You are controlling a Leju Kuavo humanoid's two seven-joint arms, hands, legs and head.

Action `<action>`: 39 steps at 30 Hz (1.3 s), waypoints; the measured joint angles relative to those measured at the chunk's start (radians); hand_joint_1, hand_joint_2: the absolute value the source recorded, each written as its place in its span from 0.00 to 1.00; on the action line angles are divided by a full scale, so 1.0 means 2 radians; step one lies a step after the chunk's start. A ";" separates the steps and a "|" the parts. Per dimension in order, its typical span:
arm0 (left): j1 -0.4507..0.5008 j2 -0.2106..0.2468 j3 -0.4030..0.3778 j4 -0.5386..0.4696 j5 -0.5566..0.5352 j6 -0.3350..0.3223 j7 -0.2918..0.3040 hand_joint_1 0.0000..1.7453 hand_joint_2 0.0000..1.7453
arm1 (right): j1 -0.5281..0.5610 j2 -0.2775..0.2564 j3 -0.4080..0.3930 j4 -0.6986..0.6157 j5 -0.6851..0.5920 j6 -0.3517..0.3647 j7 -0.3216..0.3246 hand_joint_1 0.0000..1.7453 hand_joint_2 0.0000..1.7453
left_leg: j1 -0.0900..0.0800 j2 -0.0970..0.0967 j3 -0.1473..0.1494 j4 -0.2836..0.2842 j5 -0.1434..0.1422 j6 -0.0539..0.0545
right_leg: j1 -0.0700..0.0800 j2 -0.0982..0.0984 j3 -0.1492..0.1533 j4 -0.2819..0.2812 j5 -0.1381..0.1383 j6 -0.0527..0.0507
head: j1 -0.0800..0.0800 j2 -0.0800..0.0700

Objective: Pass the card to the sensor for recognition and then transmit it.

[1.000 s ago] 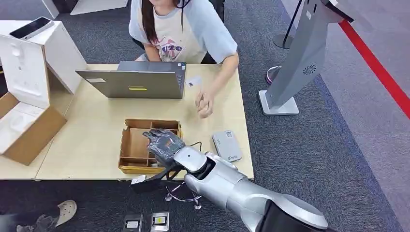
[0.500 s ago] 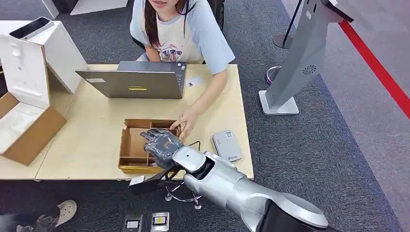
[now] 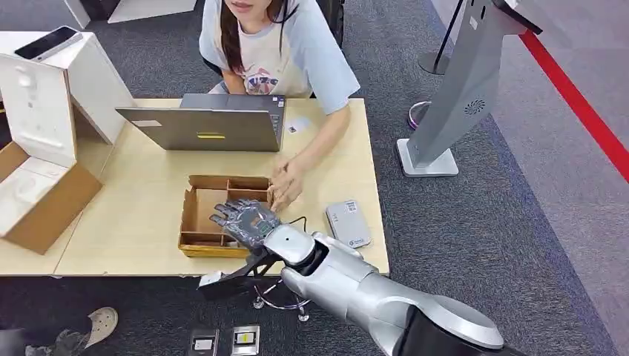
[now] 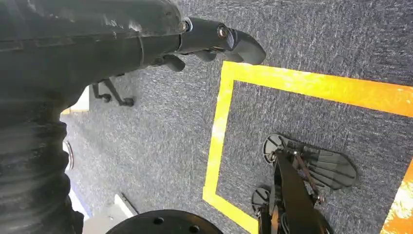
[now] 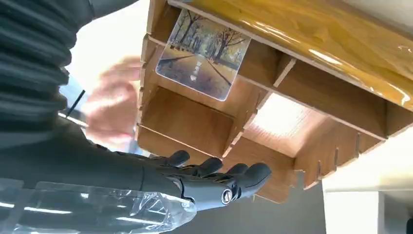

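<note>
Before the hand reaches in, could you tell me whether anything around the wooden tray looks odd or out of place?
The wooden tray sits slightly askew, and a person's hand rests at its far corner beside the right hand. The card leans out of one compartment, over its divider.

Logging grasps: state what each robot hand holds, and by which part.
Nothing. The right hand hovers open over the wooden tray; the card lies untouched inside. The left hand hangs empty.

1. You see the robot's right hand (image 3: 245, 220) covering part of the partitioned wooden tray (image 3: 194, 211), hiding the landscape-printed card (image 5: 202, 54) from the head view
2. The person's hand (image 5: 113, 106) beside the tray is a blur in the right wrist view
3. The small white card (image 3: 297, 124) by the grey laptop (image 3: 204, 126) is too small for you to read
</note>
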 joint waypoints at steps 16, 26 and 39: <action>0.000 0.000 0.000 0.000 0.000 0.001 0.000 0.00 1.00 | -0.010 -0.014 0.004 -0.003 0.001 0.005 0.023 0.00 1.00 | 0.000 0.000 0.000 0.000 0.000 0.000 | 0.000 0.000 0.000 0.000 0.000 0.000 | 0.000 0.000; 0.000 0.000 0.000 0.000 -0.001 -0.002 0.000 0.00 1.00 | -0.020 -0.029 0.003 0.003 0.001 0.006 0.032 0.00 1.00 | 0.000 0.000 0.000 0.000 0.000 0.000 | 0.000 0.000 0.000 0.000 0.000 0.000 | 0.000 0.000; 0.000 0.000 0.000 0.000 -0.001 -0.002 -0.001 0.00 1.00 | -0.023 -0.033 0.003 0.005 0.001 0.008 0.032 0.00 1.00 | 0.000 0.000 0.000 0.000 0.000 0.000 | 0.000 0.000 0.000 0.000 0.000 0.000 | 0.000 0.000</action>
